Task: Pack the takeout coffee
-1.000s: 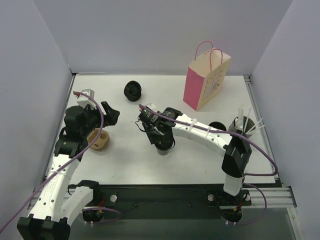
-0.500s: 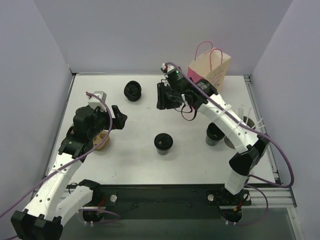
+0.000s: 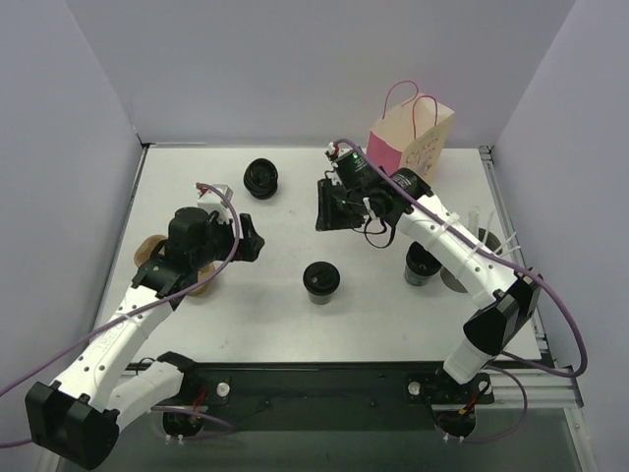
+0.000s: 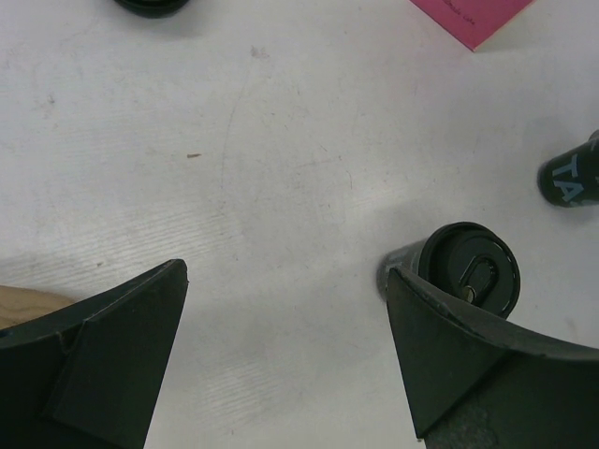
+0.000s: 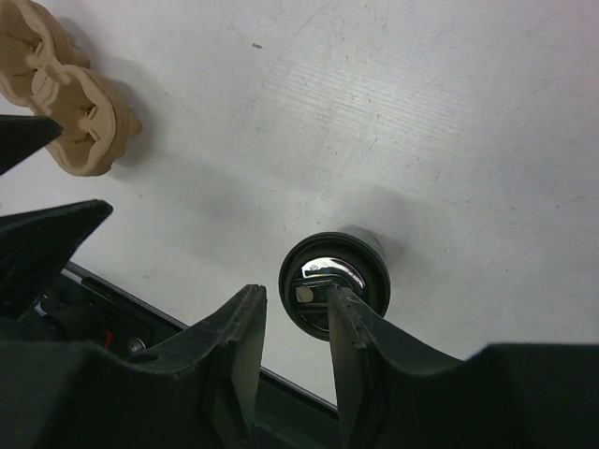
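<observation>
One takeout coffee cup (image 3: 321,280), grey with a black lid, stands upright mid-table. A second cup (image 3: 423,264) stands to its right. The pink paper bag (image 3: 408,157) stands upright at the back right. My right gripper (image 3: 322,205) hangs raised just left of the bag, its jaws narrowly open and empty. In the right wrist view the middle cup (image 5: 334,285) shows far below the gripper (image 5: 295,292). My left gripper (image 3: 251,236) is wide open, left of the middle cup. In the left wrist view that cup (image 4: 468,271) sits just beyond the right finger of the gripper (image 4: 285,271).
A short ribbed black stack (image 3: 261,177) lies at the back centre. A grey cup with white sticks (image 3: 482,246) stands at the right edge. Tan round pieces (image 3: 197,277) lie under my left arm. Walls close in the table on three sides.
My right gripper has risen off the middle cup and swung back toward the bag, leaving the cup standing. My left gripper has moved right, toward that cup.
</observation>
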You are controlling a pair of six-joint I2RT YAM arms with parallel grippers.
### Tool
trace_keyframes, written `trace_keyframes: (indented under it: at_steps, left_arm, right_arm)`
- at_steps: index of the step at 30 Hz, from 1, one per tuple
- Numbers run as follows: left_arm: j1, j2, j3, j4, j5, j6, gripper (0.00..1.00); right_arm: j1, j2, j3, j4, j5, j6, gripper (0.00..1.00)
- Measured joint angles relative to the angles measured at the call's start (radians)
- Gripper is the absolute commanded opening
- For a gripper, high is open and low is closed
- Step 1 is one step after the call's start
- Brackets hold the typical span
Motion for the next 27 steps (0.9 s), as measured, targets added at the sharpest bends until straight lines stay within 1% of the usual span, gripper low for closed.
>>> trace_keyframes:
  at_steps: [3, 6, 10, 12, 16, 19, 23, 27]
  left_arm:
    - [-0.027, 0.019, 0.000, -0.026, 0.012, -0.010, 0.96]
    - [-0.060, 0.037, -0.001, -0.042, 0.030, -0.027, 0.96]
    - [-0.097, 0.029, -0.040, -0.015, 0.074, -0.065, 0.95]
    - [-0.115, 0.029, -0.070, 0.004, 0.089, -0.087, 0.94]
    - [-0.132, 0.040, -0.130, 0.062, 0.124, -0.127, 0.91]
    - [-0.135, 0.081, -0.148, 0.112, 0.156, -0.156, 0.89]
    - [-0.138, 0.145, -0.152, 0.182, 0.204, -0.189, 0.87]
    - [-0.148, 0.190, -0.153, 0.236, 0.235, -0.212, 0.85]
  right_arm:
    - [-0.002, -0.013, -0.031, 0.029, 0.003, 0.014, 0.37]
    - [-0.008, -0.047, -0.122, 0.037, 0.016, 0.010, 0.42]
    - [-0.042, -0.111, -0.257, 0.034, 0.006, -0.023, 0.46]
    - [-0.071, -0.135, -0.306, 0.038, -0.012, -0.041, 0.52]
    - [-0.111, -0.164, -0.383, 0.080, -0.105, -0.069, 0.55]
    - [-0.122, -0.162, -0.414, 0.113, -0.166, -0.085, 0.55]
    - [-0.157, -0.141, -0.416, 0.152, -0.278, -0.115, 0.56]
    - [-0.196, -0.099, -0.417, 0.172, -0.349, -0.150, 0.56]
